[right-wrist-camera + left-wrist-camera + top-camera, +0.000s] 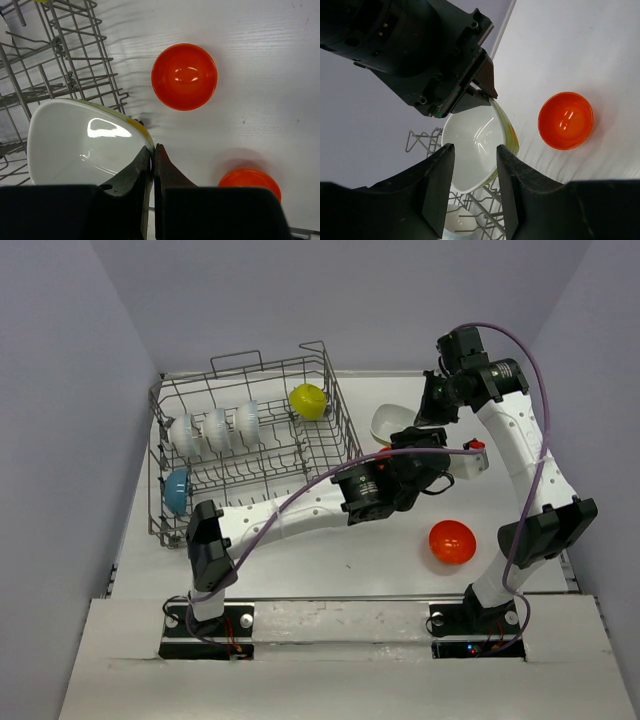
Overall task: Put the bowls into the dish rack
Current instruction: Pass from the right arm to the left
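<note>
- The left gripper (pixel 475 150) is nearest the lens in its own wrist view. Its fingers stand apart and released, and the lower rim of a bowl shows in the gap. I cannot tell whether they touch it.
- The right gripper (pixel 152 147) is clenched on that bowl's rim and holds it off the table.
- This white-lined bowl (pixel 85 140) has a yellow-green outside. It hangs tilted just off the right side of the dish rack (pixel 330 455), outside the wires.
- The dish rack sits at the far left of the table (pixel 330 560) and holds five bowls.
- Three white bowls (pixel 217 428) stand on edge in a row between the tines, along the far left part of the rack.
- A yellow-green bowl (pixel 308 400) lies in the rack's far right corner.
- A blue bowl (pixel 176 490) stands on edge against the rack's left wall, towards its near corner.
- An orange-red bowl (pixel 184 76) rests mouth up on the bare table, outside the rack.
- A second orange-red bowl (pixel 250 181) also sits on the table, blurred and partly behind the right gripper's body.
- In the top view one orange-red bowl shows plainly, towards the table's near right.
</note>
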`<state>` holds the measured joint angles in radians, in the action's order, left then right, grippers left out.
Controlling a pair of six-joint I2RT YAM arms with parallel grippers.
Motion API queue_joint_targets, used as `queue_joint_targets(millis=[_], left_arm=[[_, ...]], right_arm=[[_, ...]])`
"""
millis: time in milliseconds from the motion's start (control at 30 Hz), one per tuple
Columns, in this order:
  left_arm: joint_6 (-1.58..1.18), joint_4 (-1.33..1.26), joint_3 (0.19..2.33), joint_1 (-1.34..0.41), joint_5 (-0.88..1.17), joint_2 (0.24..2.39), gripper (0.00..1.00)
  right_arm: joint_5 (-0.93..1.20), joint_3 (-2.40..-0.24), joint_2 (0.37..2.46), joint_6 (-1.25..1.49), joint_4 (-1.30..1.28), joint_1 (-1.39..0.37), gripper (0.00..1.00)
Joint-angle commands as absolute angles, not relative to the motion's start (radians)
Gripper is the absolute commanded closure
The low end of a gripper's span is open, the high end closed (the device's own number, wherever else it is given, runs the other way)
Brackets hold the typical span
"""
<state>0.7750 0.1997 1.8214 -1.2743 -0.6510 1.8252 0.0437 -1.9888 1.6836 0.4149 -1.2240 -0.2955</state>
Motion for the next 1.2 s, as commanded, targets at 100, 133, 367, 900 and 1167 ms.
queue_joint_targets(millis=[100,133,367,900,1167], left_arm=[[0.721,0.366,1.894,-1.247,-0.526,1.845,0.49],[0.721,0.385,1.902,-1.247,-0.511,1.847,0.49],[0.7,0.455,1.937,-1.247,-0.477,1.865,0.49],[0.716,0.526,2.033,-1.195,-0.52,1.971,0.52],[0.729,0.511,2.016,-1.172,-0.519,1.951,0.52]], right_arm=[[0.022,-2.013,1.655,0.393,-1.221,-0.301,0.99],[0.018,-2.011,1.654,0.393,-1.223,-0.301,0.99],[0.011,-2.005,1.646,0.399,-1.23,-0.301,0.99],[0.005,-2.008,1.638,0.4,-1.243,-0.31,0.99],[-0.081,-1.993,1.637,0.396,-1.247,-0.31,0.99]])
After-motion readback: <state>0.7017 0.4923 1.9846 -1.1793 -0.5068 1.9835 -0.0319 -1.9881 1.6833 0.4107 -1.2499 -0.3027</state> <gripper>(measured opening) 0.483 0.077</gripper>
